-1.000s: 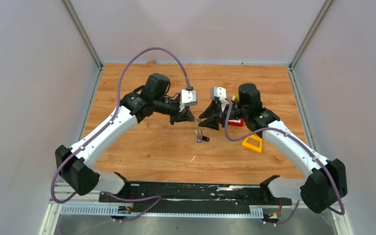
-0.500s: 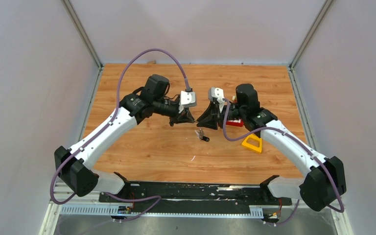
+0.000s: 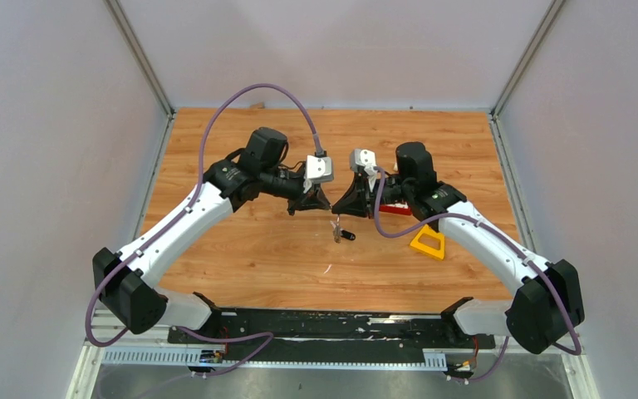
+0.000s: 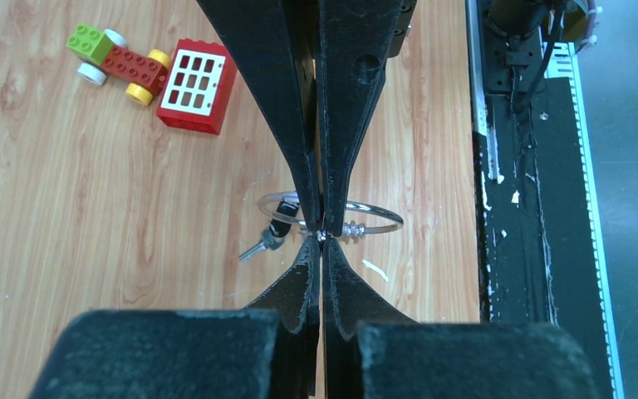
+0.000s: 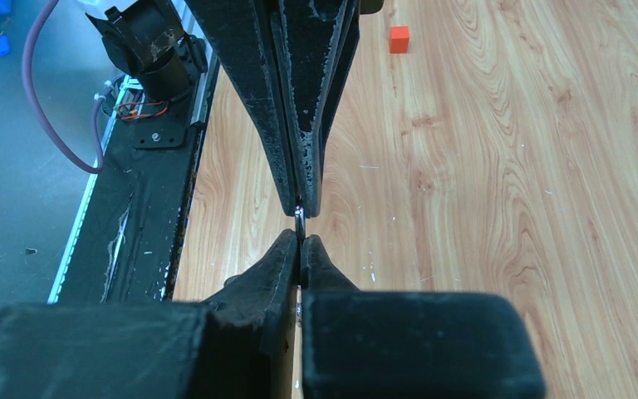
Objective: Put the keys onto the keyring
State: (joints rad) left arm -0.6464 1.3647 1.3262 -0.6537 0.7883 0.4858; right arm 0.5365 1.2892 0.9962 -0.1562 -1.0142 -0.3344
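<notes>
Nearest on the wooden surface (image 3: 241, 258): yellow triangular toy frame (image 3: 429, 242), lying flat, right of centre, well apart from both grippers.

Farther in, mid-surface: left gripper (image 4: 322, 243) and right gripper (image 5: 301, 248), tip to tip. Left jaws pressed together, pinching the near side of the thin round silver wire keyring (image 4: 375, 218). Right jaws likewise pressed together, gripping the same stretch of wire from the opposite side, tips almost touching the left ones; only a silver glint between them in the right wrist view. Ring roughly level in the left wrist view.

Small silver-bladed key with a black plastic head (image 4: 280, 223) below the ring's left edge, blade angling down and away; lying on the wood, not threaded on the wire.

Beyond the jaws in the left wrist view: red toy block with a white grid window (image 4: 197, 73), and near it a small brick car with a green top and yellow and white wheels (image 4: 116, 60).

Far off in the right wrist view: small orange cube (image 5: 397, 38), alone on the wood.
</notes>
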